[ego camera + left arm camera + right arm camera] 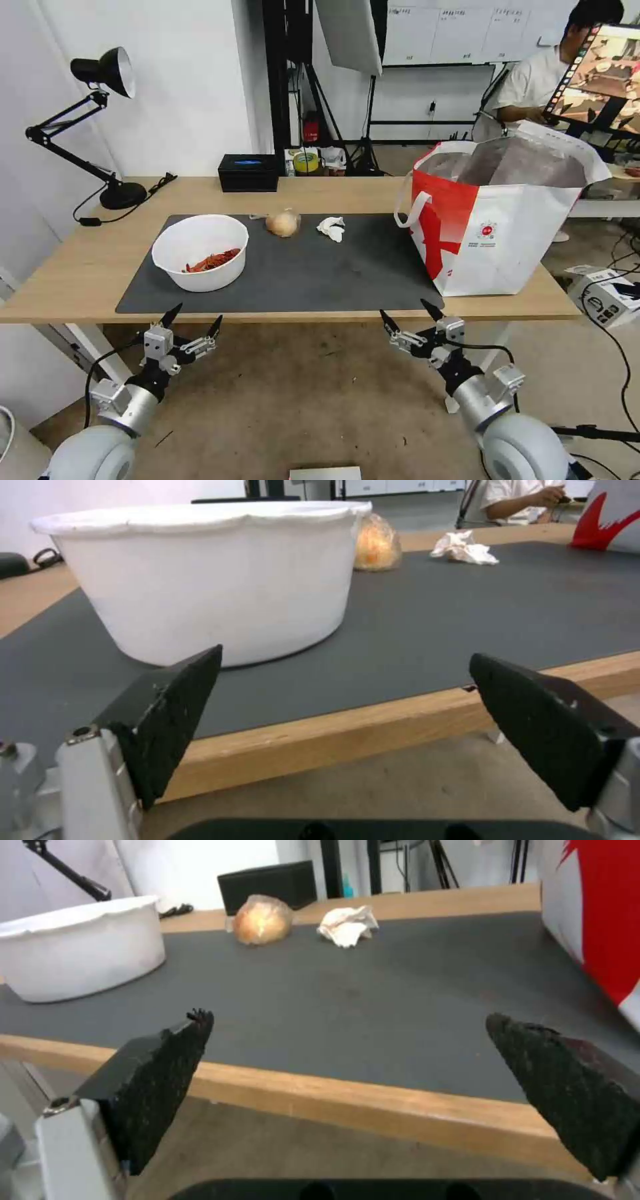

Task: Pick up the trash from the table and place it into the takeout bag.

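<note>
On the table's dark grey mat stands a white round bowl with red scraps inside. To the right of it lie a tan plastic-wrapped lump and a crumpled white tissue. The red-and-white takeout bag stands open at the table's right end. My left gripper hovers open just off the front edge, before the bowl. My right gripper hangs open off the front edge, near the bag.
A black box and a black desk lamp stand at the back of the table. A cardboard box and cables lie on the floor at the right. A person sits behind the bag.
</note>
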Controlling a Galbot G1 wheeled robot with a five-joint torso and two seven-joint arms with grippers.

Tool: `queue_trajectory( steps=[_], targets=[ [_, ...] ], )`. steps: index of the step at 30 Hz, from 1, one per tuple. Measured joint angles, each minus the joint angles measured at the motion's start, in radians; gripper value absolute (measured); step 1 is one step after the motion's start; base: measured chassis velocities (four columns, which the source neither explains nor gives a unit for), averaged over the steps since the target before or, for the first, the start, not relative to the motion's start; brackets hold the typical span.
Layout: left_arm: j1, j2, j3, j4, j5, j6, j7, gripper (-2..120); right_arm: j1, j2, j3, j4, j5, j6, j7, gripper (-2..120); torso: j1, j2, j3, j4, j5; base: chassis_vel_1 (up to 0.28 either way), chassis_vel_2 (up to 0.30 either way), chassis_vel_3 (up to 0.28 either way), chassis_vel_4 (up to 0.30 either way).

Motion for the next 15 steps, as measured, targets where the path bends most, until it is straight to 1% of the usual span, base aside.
queue_trajectory(
  steps=[7, 15],
  targets=[
    [-0.003, -0.005, 0.004, 0.004, 0.000, 0.001, 0.000, 100, 0.020, 0.010, -0.021, -0.014, -0.002, -0.002, 0.006, 100, 0.000, 0.000, 0.000, 0.0000, 0.0000, 0.000, 0.000, 0.000, 0.000],
    [-0.005, -0.007, 0.008, 0.012, 0.001, 0.001, 0.000, 100, 0.061, 0.003, -0.038, -0.031, 0.004, -0.011, 0.013, 100, 0.000, 0.000, 0.000, -0.0001, 0.0000, 0.000, 0.000, 0.000, 0.000]
  ],
)
